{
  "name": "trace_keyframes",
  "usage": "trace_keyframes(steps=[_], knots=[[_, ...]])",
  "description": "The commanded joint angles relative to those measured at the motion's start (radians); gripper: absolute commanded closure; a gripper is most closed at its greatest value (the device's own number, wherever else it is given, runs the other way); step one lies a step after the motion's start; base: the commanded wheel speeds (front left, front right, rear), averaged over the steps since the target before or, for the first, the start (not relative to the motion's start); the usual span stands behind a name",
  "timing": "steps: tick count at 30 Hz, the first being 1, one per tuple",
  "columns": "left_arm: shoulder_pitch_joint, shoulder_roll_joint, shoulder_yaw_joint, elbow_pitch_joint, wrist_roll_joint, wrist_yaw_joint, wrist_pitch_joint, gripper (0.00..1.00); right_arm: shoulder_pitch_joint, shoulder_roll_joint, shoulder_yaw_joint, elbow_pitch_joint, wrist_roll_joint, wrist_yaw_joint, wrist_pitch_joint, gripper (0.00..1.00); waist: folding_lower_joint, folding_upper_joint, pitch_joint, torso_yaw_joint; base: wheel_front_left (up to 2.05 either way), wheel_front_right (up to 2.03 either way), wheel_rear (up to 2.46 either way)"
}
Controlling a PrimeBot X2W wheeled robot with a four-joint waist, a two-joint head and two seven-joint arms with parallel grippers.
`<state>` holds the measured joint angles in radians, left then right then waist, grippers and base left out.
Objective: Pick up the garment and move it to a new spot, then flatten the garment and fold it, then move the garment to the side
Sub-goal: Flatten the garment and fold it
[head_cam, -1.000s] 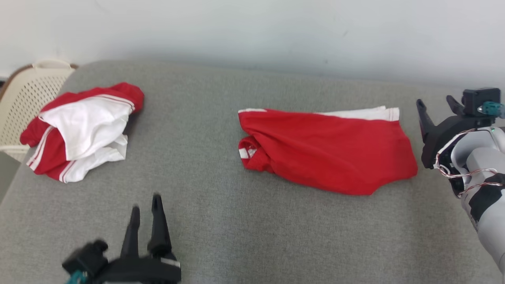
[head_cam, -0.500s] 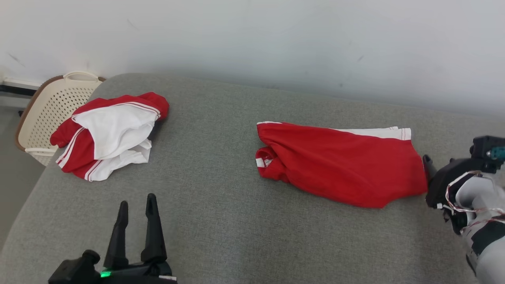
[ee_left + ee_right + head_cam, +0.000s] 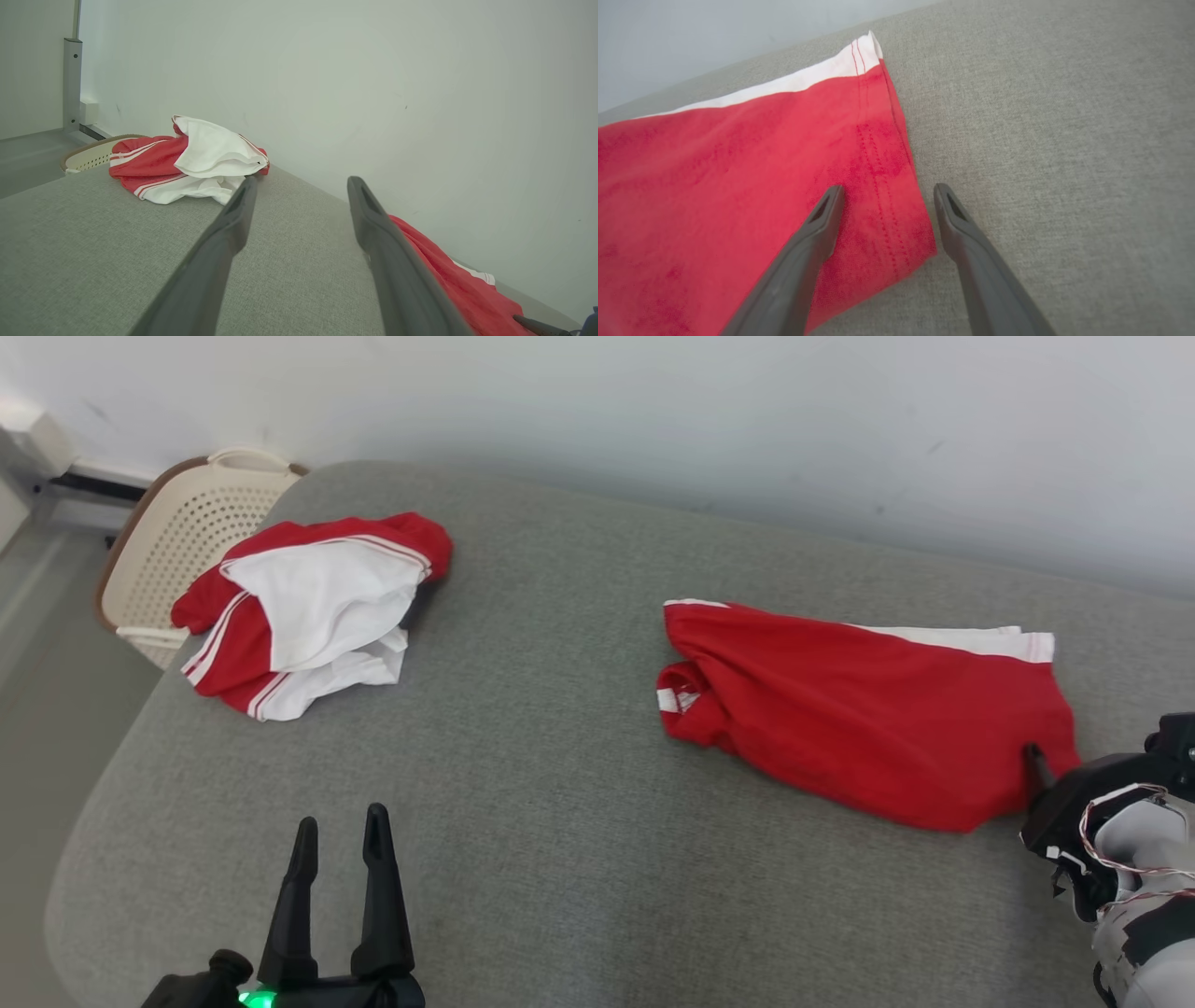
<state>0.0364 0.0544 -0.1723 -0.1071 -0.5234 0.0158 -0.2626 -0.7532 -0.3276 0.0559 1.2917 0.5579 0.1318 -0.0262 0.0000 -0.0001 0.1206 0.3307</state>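
A red garment (image 3: 859, 709) with a white band along its far edge lies folded on the right half of the grey cushion (image 3: 560, 877). My right gripper (image 3: 1038, 767) is at its near right corner. In the right wrist view my right gripper (image 3: 888, 189) is open and straddles the stitched hem of the red garment (image 3: 738, 186), one finger over the cloth and one over the bare cushion; nothing is held. My left gripper (image 3: 341, 819) is open and empty above the cushion's front left. The left wrist view shows my left gripper (image 3: 302, 179) pointing at the wall.
A second red and white garment (image 3: 308, 607) lies crumpled at the cushion's far left corner. A cream perforated basket (image 3: 177, 541) stands just beyond that corner on the floor. A pale wall runs behind the cushion. The cushion's left edge drops to the floor.
The head camera has turned, shifting the whole picture. My right gripper has come down from beside the red garment to its near right corner. The left gripper stays open and has risen a little.
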Motion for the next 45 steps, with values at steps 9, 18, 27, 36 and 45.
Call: trace_keyframes(steps=[9,18,27,36,45], knots=[[0.024,-0.004,-0.029,-0.003,-0.013,-0.001,-0.004,0.0,-0.012,0.002,-0.183,0.001,-0.121,-0.002,0.034,0.0,0.0,0.0001,0.044,0.081,0.0,0.0,0.0],[0.024,-0.004,-0.023,0.013,-0.028,-0.002,-0.004,0.0,-0.017,0.051,-0.32,0.006,-0.312,-0.001,0.106,1.0,0.0,0.0001,0.034,0.096,0.0,0.0,0.0],[0.033,-0.004,-0.017,0.027,-0.036,-0.004,-0.004,0.0,0.009,0.106,-0.425,0.001,-0.478,-0.002,0.012,1.0,0.0,0.0001,-0.03,0.041,0.0,0.0,0.0],[0.052,-0.004,-0.013,0.039,-0.034,0.005,-0.004,0.0,0.076,0.169,-0.505,-0.001,-0.555,-0.002,-0.047,1.0,0.0,0.0001,-0.092,-0.019,0.0,0.0,0.0],[0.056,0.0,-0.033,0.079,-0.04,-0.001,-0.004,0.0,0.151,0.174,-0.715,-0.08,-0.792,-0.002,0.057,0.0,0.0,0.0001,-0.146,-0.025,0.0,0.0,0.0]])
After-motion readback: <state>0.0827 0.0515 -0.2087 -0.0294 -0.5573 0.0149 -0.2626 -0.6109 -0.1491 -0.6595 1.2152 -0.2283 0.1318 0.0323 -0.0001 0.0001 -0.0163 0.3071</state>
